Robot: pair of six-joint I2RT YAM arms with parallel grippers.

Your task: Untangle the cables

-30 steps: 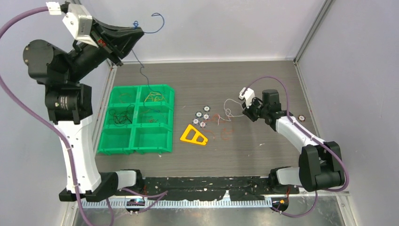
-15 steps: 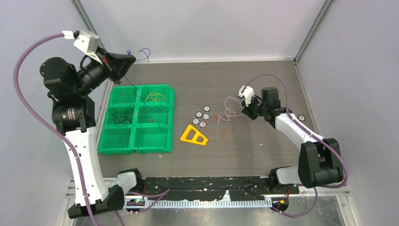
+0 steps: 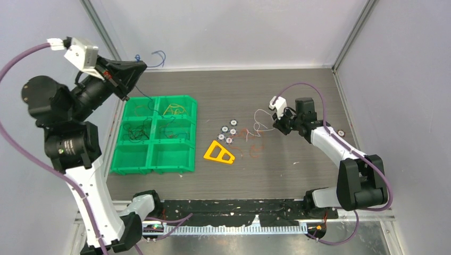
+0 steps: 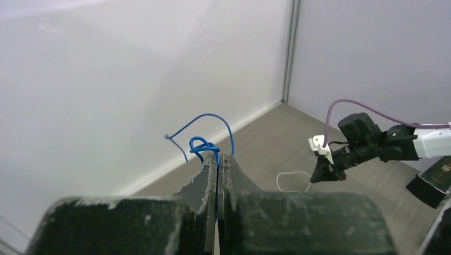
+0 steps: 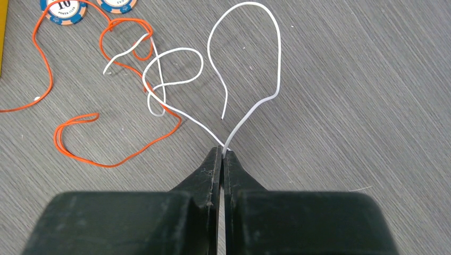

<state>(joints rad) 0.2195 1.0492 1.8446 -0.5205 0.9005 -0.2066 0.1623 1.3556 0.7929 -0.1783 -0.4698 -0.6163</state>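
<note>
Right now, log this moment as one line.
left jaws: shut on blue cable, high near back wall | right jaws: shut on white cable, low over table | white cable crosses orange cable

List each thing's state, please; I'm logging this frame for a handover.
left gripper: shut on blue cable, raised.
blue cable: knotted, held up.
right gripper: shut on white cable.
white cable: looped, crossing orange cable.
orange cable: lying loose.
green bin: near two compartments empty, others holding cables.
</note>
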